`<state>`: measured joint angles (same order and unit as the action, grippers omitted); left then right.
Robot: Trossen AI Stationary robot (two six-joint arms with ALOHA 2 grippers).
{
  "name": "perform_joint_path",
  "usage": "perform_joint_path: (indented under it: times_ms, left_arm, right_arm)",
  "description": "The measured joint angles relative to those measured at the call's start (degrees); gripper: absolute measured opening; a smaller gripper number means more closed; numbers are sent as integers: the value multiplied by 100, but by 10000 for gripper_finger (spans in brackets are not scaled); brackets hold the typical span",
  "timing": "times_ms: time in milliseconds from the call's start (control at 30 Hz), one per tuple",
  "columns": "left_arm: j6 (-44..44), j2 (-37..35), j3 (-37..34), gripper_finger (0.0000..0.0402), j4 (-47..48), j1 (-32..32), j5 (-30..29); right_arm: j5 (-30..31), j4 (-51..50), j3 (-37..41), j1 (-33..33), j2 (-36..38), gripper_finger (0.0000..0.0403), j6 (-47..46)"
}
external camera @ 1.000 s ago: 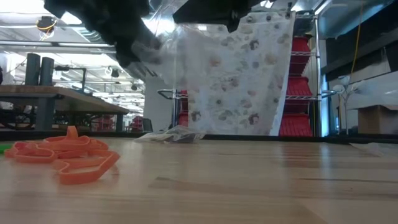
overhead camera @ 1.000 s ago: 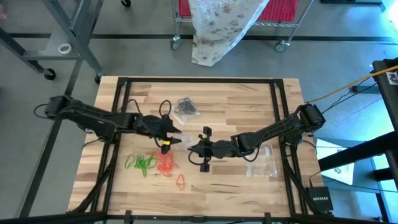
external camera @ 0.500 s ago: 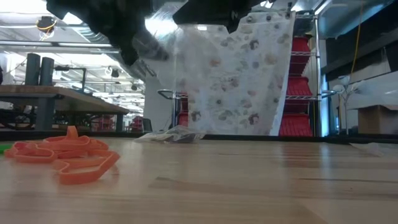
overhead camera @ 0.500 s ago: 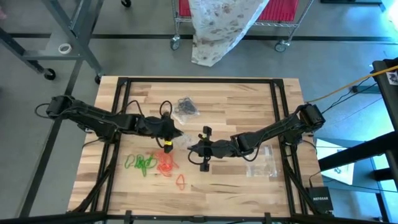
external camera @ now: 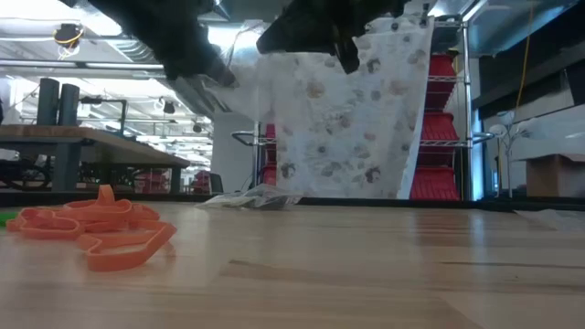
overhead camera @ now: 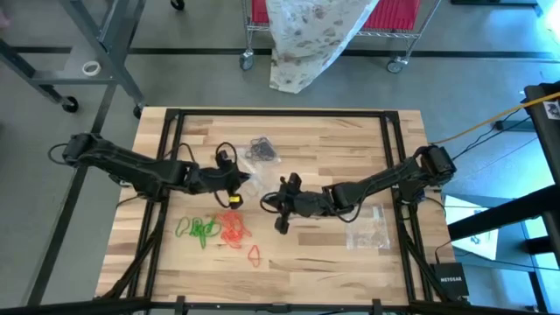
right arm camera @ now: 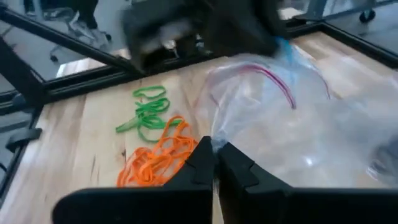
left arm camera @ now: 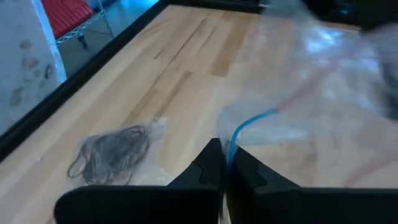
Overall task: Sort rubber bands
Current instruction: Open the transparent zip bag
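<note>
- Above the bench (overhead camera: 350,140), the high view shows the left gripper (overhead camera: 243,181) and the right gripper (overhead camera: 269,201) meeting near the middle; the left one gaped a second ago and is now clenched. The green rubber bands (overhead camera: 198,229) and orange rubber bands (overhead camera: 234,231) lie in loose heaps just nearer the front edge, and the black rubber bands (overhead camera: 262,149) sit bagged toward the back.
- The low view shows orange loops (external camera: 96,228) resting flat, both arms overhead.
- The left wrist view shows its fingers pinched on the blue-edged rim of a clear bag (left arm camera: 298,93).
- The right wrist view shows that gripper nipping the same bag's (right arm camera: 292,118) other edge.
- With both rims now held, the mouth can likely be pulled apart for loading a colour.
</note>
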<state>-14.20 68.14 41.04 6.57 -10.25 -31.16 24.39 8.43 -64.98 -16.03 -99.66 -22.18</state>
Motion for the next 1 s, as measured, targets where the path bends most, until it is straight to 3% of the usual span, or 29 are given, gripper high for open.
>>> perform_joint_path:
  times_ms: [133,300,467,700,1000]
  left_arm:
    - [-33,-176,36,1,512,-96,-105]
    - [-349,-227,35,0,1020,-117,-268]
    - [-266,-231,34,0,684,-175,-273]
    - [597,-256,34,0,692,-611,-251]
    - [1018,-256,34,1,625,-867,-251]
  right_arm:
    - [53,-419,5,211,184,40,-124]
    - [195,-996,-353,205,689,118,739]
    - [82,-1275,-842,221,855,169,1705]
    - [95,-2453,-889,212,844,181,3341]
    - [-743,-2527,-887,255,604,182,3772]
